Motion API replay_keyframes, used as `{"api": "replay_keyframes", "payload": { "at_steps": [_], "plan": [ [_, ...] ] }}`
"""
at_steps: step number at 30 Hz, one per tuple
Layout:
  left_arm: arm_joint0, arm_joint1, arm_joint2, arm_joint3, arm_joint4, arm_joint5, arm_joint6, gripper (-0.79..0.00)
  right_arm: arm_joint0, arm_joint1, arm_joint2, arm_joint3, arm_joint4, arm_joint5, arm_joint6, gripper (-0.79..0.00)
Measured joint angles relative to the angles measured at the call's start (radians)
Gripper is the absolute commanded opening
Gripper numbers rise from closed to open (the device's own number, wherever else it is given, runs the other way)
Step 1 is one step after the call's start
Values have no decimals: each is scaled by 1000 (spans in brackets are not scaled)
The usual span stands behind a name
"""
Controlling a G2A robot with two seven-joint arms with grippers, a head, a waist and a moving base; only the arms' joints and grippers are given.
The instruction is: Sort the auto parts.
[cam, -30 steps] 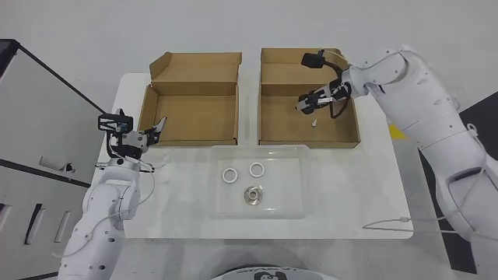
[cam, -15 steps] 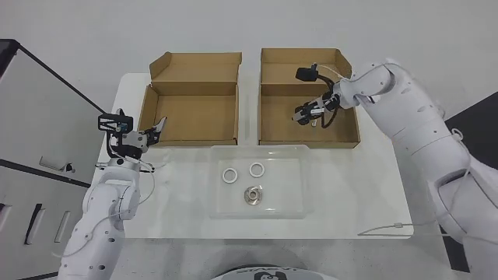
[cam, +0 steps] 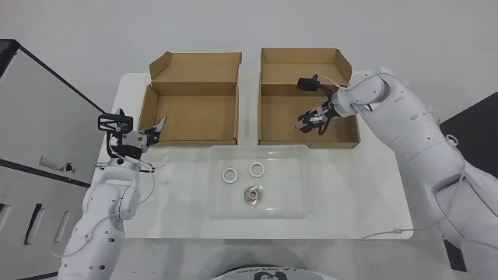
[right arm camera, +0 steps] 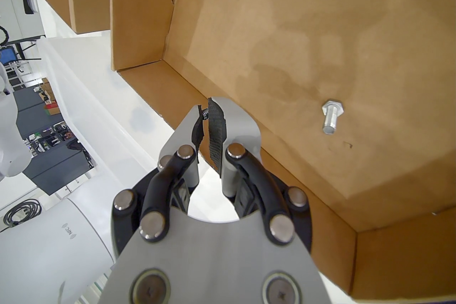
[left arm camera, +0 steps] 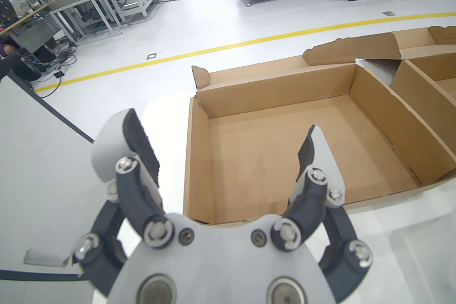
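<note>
My right gripper (right arm camera: 206, 107) (cam: 302, 124) hangs over the near part of the right cardboard box (cam: 280, 113), close to its front wall. It is shut on a small threaded bolt (right arm camera: 204, 112), whose tip peeps out between the pads. A silver hex bolt (right arm camera: 332, 116) lies on that box's floor (right arm camera: 302, 16). My left gripper (left arm camera: 221, 123) (cam: 159, 127) stands open and holds nothing at the left corner of the empty left box (left arm camera: 285, 148) (cam: 191, 117). Two white rings (cam: 230, 176) (cam: 257, 169) and a metal flanged part (cam: 252, 195) rest in the clear tray (cam: 288, 202).
Both boxes stand side by side at the back of the white table (cam: 350, 194), flaps up. The clear tray sits in front of them, mid-table. Bare tabletop lies on both sides of the tray.
My right gripper has come nearer and lower over the right box, from its middle toward the front wall, still shut. The left arm has not moved.
</note>
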Motion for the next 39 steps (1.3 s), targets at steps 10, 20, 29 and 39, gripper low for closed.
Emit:
{"api": "replay_keyframes", "payload": {
  "at_steps": [10,20,29,39],
  "plan": [
    [0,0,0,0,0,0,0,0,-11,-4,-3,7,-42,42,-2,-785],
    [0,0,0,0,0,0,0,0,-21,-5,9,4,-83,35,-61,-785],
    [0,0,0,0,0,0,0,0,-33,-13,4,7,-102,40,-54,-785],
    [0,0,0,0,0,0,0,0,-39,-15,18,20,-103,21,-51,-674]
  ]
}}
